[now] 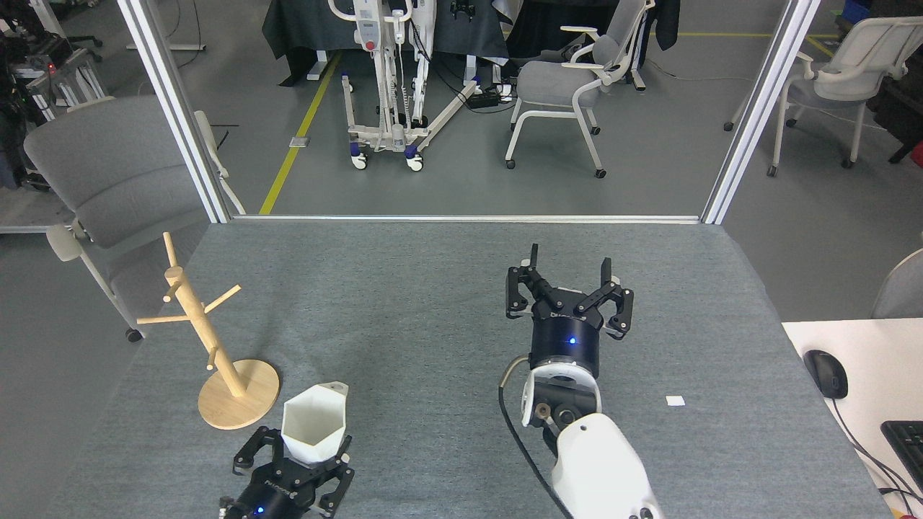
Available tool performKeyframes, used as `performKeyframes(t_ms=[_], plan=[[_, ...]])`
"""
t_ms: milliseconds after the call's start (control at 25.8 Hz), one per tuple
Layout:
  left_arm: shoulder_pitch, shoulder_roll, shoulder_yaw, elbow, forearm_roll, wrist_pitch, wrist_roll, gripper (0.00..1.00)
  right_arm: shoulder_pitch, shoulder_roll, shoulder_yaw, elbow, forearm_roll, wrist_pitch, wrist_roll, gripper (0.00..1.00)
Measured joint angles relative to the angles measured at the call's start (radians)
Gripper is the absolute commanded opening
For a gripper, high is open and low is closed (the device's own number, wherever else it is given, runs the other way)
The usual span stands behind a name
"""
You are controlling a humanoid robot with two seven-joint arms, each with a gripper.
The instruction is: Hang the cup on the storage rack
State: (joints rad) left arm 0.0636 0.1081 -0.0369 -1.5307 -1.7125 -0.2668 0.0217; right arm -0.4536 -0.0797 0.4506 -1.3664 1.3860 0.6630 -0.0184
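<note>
The cup [313,422], a white faceted mug with its mouth open upward and a small handle at its top right, sits in my left gripper [297,465] at the bottom left of the table. That gripper's black fingers are shut on the cup's lower part. The storage rack [196,321], a light wooden mug tree with angled pegs and a round base [249,400], stands just left of and beyond the cup, with no cup on its pegs. My right gripper [570,277] is over the table's middle right, open and holding nothing.
A small white tag [675,401] lies on the grey table [404,288] at the right. A white desk with a mouse [826,373] and keyboard [907,441] adjoins the right edge. A grey chair [108,180] stands behind the rack, beyond the table's left edge.
</note>
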Motion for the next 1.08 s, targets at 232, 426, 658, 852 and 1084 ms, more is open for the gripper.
performKeyframes(t_ms=[232,426,658,852,1084], plan=[[0.079,0.073,0.146,-0.041,0.001,-0.004,0.005,0.00,0.080,-0.120,-0.212,0.001,-0.063,-0.277,-0.110,0.99],[0.087,0.113,0.276,-0.044,0.001,-0.003,0.005,0.00,0.237,-0.146,-0.469,-0.007,-0.070,-0.658,-0.124,0.99],[0.000,0.142,0.372,-0.034,-0.018,0.010,-0.019,0.00,0.392,-0.114,-0.620,-0.095,-0.029,-0.848,-0.123,0.99],[-0.112,0.139,0.401,-0.009,-0.143,0.057,-0.067,0.00,0.425,-0.058,-0.638,-0.136,0.034,-0.860,-0.097,0.99],[-0.174,0.133,0.429,0.001,-0.202,0.078,-0.107,0.00,0.403,-0.034,-0.636,-0.145,0.054,-0.847,-0.006,0.99]])
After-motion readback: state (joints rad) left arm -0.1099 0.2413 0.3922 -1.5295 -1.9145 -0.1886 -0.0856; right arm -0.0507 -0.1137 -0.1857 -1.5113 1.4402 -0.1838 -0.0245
